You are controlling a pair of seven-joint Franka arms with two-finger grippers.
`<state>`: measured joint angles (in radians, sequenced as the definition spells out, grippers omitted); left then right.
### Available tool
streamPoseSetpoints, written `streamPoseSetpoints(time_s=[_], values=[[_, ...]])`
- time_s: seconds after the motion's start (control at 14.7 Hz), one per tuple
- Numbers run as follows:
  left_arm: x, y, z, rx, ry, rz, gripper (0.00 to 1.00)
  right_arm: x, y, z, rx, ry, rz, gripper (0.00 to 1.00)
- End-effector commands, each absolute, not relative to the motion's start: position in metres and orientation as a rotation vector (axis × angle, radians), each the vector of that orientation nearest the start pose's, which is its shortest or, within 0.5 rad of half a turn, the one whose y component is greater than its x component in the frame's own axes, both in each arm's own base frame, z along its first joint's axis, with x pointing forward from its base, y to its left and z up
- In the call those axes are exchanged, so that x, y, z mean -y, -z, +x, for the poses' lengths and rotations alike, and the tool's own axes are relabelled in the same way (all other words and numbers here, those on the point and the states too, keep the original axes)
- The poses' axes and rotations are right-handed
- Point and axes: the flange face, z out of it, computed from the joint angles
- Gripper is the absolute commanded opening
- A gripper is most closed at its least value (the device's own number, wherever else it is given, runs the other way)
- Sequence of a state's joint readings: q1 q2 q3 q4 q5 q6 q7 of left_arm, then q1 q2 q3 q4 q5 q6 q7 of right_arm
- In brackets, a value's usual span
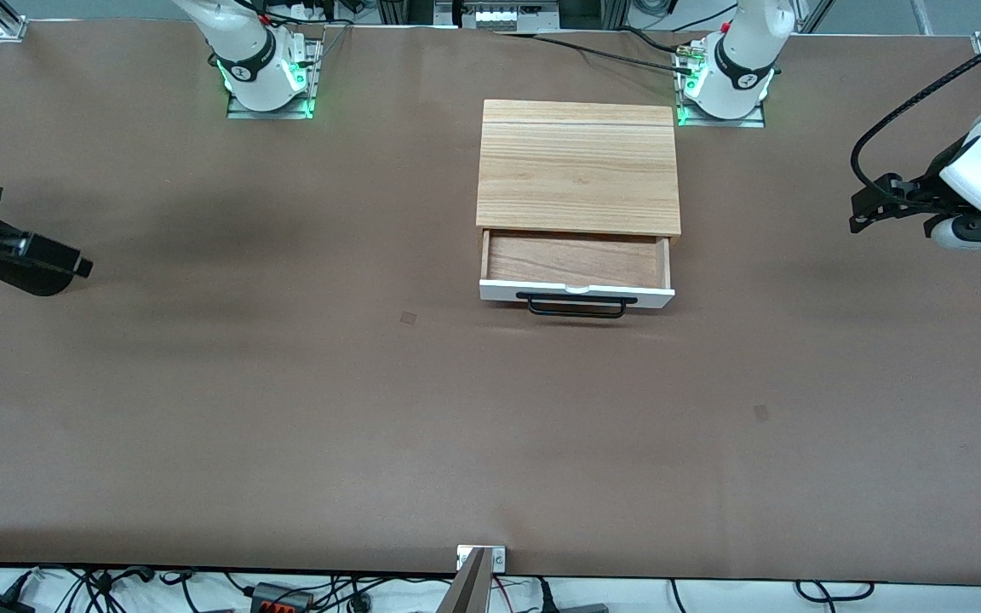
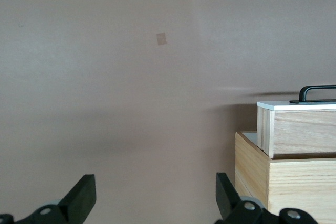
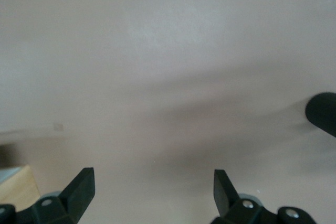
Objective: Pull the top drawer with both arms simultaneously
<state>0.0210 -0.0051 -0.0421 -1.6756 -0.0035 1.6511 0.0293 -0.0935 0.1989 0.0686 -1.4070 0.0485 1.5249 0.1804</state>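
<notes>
The top drawer (image 1: 576, 260) stands pulled out of the light wood cabinet (image 1: 580, 166), showing its reddish-brown inside. Its white front panel (image 1: 618, 295) and black bar handle (image 1: 576, 308) face the front camera. My left gripper (image 1: 863, 207) hangs open over the left arm's end of the table, well away from the cabinet. In the left wrist view it (image 2: 156, 183) holds nothing, with the drawer (image 2: 296, 129) and handle (image 2: 318, 92) off to one side. My right gripper (image 1: 73, 262) hangs open over the right arm's end of the table, with bare table between its fingers (image 3: 152, 178).
Brown paper covers the table (image 1: 286, 409). Two small darker patches (image 1: 408, 317) (image 1: 761, 413) mark it. The arm bases (image 1: 265, 72) (image 1: 725, 81) stand along the edge farthest from the front camera. A metal bracket (image 1: 480, 558) sits at the nearest edge. A dark rounded shape (image 3: 323, 114) shows at the right wrist view's edge.
</notes>
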Motion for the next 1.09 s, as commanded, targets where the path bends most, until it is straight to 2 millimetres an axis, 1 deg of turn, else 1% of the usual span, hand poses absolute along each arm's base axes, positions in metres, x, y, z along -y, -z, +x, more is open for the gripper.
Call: streamPoseSetpoints(time_s=[0.0,0.07,0.14,0.27,0.68,0.88,1.02], values=[[0.011,-0.59,0.56,-0.085,-0.036,-3.127,1.0,0.001,-0.582,0.584,-0.299,-0.151,-3.105,1.0],[0.011,-0.59,0.56,-0.088,-0.036,-3.127,1.0,0.0,-0.577,0.581,-0.299,-0.17,-3.106,1.0],[0.012,-0.59,0.56,-0.093,-0.036,-3.127,1.0,-0.004,-0.575,0.573,-0.29,-0.17,-3.111,1.0],[0.012,-0.59,0.56,-0.093,-0.038,-3.127,1.0,-0.006,-0.572,0.563,-0.289,-0.12,-3.112,1.0],[0.013,-0.586,0.562,-0.097,-0.053,-3.127,1.0,-0.002,-0.576,0.569,-0.297,-0.072,-3.108,1.0],[0.013,-0.587,0.562,-0.1,-0.048,-3.127,1.0,0.004,-0.582,0.57,-0.313,-0.051,-3.105,1.0],[0.012,-0.587,0.562,-0.097,-0.051,-3.128,1.0,0.007,-0.582,0.57,-0.316,-0.048,-3.103,1.0]])
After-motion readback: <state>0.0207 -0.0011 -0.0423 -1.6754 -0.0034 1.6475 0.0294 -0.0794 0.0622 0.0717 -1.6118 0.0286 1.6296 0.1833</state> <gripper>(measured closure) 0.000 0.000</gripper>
